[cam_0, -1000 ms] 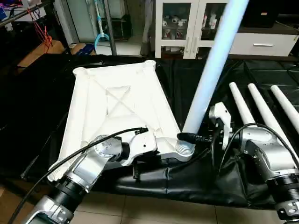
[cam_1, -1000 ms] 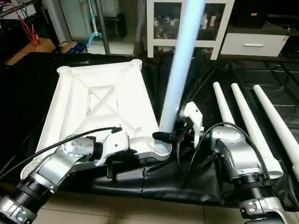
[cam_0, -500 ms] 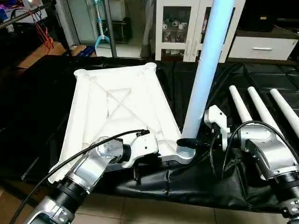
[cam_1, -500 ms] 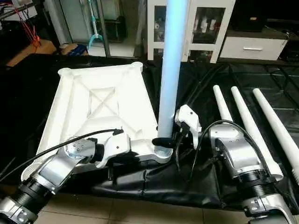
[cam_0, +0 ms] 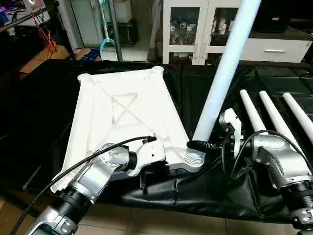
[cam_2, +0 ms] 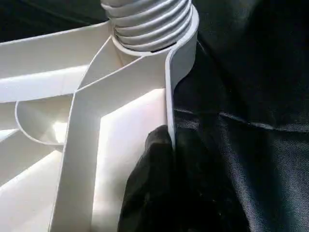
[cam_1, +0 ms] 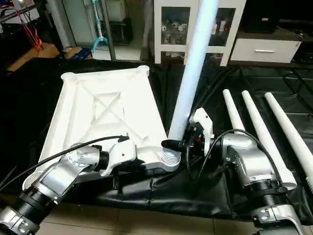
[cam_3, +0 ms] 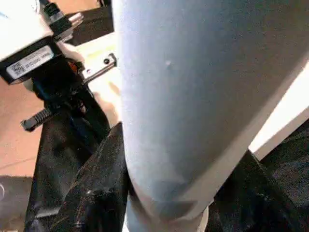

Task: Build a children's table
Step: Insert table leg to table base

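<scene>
White rectangular tabletop [cam_0: 122, 117] lying underside up on black sheeting [cam_0: 195, 191], ribbed with a crossed panel in the middle and round sockets at the corners. Long tapered white leg [cam_0: 222, 78] standing in the threaded near corner socket [cam_0: 194, 157], leaning toward the right, pinched near its base by the right gripper [cam_0: 208, 145]; three more legs [cam_0: 274, 120] lying side by side to the right. Left gripper [cam_2: 171, 159] pressed together on the tabletop's edge wall just beside that socket.

Three legs [cam_0: 274, 117] right of tabletop [cam_0: 122, 110]
</scene>
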`<state>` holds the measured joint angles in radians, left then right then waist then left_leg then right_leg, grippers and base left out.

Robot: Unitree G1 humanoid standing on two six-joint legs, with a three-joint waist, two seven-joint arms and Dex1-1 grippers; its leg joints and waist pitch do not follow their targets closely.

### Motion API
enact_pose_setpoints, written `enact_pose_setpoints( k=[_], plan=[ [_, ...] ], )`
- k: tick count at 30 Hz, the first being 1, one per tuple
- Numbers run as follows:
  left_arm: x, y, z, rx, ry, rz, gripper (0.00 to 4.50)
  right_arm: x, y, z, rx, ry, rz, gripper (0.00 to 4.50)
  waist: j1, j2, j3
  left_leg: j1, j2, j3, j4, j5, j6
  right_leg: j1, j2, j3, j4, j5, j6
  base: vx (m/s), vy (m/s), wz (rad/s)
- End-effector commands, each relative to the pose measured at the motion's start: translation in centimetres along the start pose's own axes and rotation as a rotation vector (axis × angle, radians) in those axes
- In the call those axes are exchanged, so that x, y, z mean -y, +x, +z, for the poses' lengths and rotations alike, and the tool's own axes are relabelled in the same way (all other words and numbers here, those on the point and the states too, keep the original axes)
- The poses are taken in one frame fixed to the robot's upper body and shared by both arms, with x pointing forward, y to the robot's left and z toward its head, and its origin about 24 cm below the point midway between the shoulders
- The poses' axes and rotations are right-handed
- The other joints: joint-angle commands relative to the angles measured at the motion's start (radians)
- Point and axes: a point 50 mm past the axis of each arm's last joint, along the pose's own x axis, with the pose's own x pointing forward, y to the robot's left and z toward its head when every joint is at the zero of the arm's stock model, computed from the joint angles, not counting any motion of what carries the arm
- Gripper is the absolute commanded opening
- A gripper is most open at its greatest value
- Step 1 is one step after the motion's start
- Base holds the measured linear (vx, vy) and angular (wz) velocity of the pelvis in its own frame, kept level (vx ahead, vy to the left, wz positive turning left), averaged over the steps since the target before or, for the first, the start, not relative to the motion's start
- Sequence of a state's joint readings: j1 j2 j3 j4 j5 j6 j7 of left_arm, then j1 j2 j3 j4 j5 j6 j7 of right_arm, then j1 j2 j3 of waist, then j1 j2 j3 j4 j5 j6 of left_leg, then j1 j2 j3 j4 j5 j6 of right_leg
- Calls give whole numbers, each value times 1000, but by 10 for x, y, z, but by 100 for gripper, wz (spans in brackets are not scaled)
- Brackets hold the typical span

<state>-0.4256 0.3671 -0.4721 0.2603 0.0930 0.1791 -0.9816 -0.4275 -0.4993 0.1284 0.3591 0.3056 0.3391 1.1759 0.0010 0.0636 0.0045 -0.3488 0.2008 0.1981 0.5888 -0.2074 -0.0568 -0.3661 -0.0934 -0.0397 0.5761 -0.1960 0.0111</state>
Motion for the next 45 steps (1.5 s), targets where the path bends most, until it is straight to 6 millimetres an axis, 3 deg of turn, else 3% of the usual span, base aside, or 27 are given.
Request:
enact_pose_setpoints(
  k=[1, 7, 8, 10, 16, 26, 27, 32, 38, 45],
  plan=[
    [2, 0, -7, -47, -1, -10, 0, -13, 0, -65, -330, 112, 27, 186, -9, -2, -16, 9, 30, -22, -95, -420, -18, 0, -37, 22, -80, -340, -187, 0, 0, 0],
    [3, 1, -7, -46, -2, -10, 0, -18, -6, -78, -480, 24, 71, 186, -8, -5, -15, 11, 33, -22, -96, -435, -21, -5, -36, 24, -82, -348, -182, 0, 0, 0],
    [3, 0, -7, -47, -2, -10, 0, -18, -7, -81, -506, 4, 78, 186, -9, -6, -9, 10, 31, -22, -98, -464, -23, -9, -35, 23, -87, -391, -169, 0, 0, 0],
    [3, 0, -8, -47, -3, -11, 0, -19, -8, -82, -522, -6, 89, 186, -11, -5, -12, 15, 31, -25, -99, -477, -31, -10, -36, 26, -89, -400, -162, 0, 0, 0],
    [4, 0, -8, -47, -4, -11, 0, -18, -6, -77, -502, 0, 97, 186, -16, -6, -17, 12, 32, -27, -104, -490, -38, -4, -31, 24, -81, -316, -181, 0, 0, 0],
    [4, 1, -7, -47, -7, -11, 0, -7, 6, -53, -348, 43, 59, 186, -21, -10, -15, 9, 32, -26, -104, -491, -32, -8, -35, 25, -86, -355, -180, 0, 0, 0],
    [4, 1, -8, -47, -8, -10, 0, -6, 5, -53, -337, 57, 54, 186, -24, -15, -14, 7, 31, -27, -105, -499, -33, -8, -35, 25, -87, -374, -173, 0, 0, 0],
    [5, 0, -8, -46, -11, -7, 0, -10, -1, -64, -343, 110, 54, 186, -27, -15, -13, 9, 32, -31, -106, -517, -36, -12, -37, 26, -92, -420, -154, 0, 0, 0],
    [5, 0, -9, -48, -11, -9, 0, -13, -2, -72, -334, 161, 52, 186, -29, -11, -13, 6, 33, -30, -108, -511, -39, -11, -36, 25, -89, -384, -162, 0, 0, 0],
    [5, 0, -8, -46, -7, -14, 0, -14, -8, -87, -374, 192, 22, 186, -30, -8, -10, 9, 33, -34, -110, -545, -44, -16, -37, 26, -95, -440, -145, 0, 0, 0]
  ],
)
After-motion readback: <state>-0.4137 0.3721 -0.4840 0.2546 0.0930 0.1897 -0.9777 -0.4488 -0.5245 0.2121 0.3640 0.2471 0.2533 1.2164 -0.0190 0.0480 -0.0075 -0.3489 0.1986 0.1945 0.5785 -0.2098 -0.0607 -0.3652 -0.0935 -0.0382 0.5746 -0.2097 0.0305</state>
